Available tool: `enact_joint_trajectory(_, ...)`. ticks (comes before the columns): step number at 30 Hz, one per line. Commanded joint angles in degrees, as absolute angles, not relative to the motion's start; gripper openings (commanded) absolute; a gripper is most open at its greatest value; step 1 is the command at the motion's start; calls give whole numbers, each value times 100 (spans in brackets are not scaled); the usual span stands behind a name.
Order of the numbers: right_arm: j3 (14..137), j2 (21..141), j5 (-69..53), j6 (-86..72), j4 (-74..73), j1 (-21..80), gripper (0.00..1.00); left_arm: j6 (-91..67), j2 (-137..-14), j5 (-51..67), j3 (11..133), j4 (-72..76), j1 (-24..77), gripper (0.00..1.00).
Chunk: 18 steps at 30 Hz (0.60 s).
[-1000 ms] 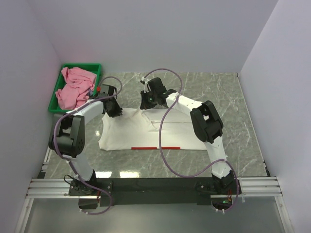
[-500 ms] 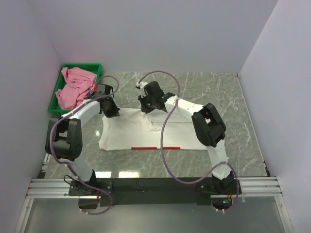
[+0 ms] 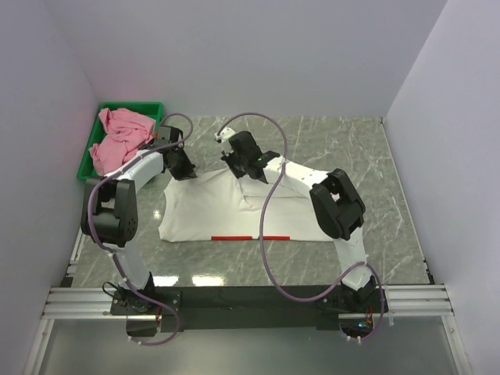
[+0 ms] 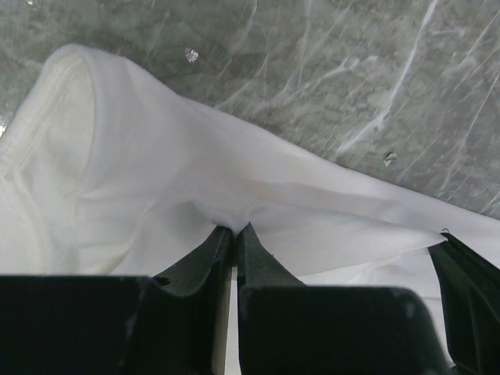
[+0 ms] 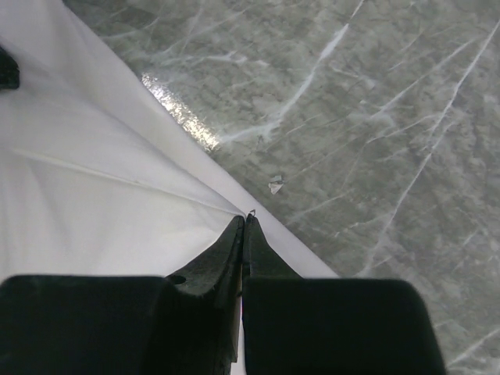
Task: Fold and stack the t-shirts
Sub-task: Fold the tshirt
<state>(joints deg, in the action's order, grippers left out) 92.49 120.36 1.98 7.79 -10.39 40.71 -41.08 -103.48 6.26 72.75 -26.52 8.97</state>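
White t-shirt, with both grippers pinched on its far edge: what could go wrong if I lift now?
1. The right gripper bites only the very edge of the white t-shirt, so the cloth may slip out under tension.
2. The left gripper holds just a small pucker at its tips. One side could drop and skew the fold.
3. The right arm's purple cable hangs across the shirt and might drag it.
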Motion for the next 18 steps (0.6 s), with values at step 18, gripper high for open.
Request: enact_joint_trajectory(18,8675,11444,1036,1441,-651,4403,0,-3955,-9967,799,7093,-2927,677,11)
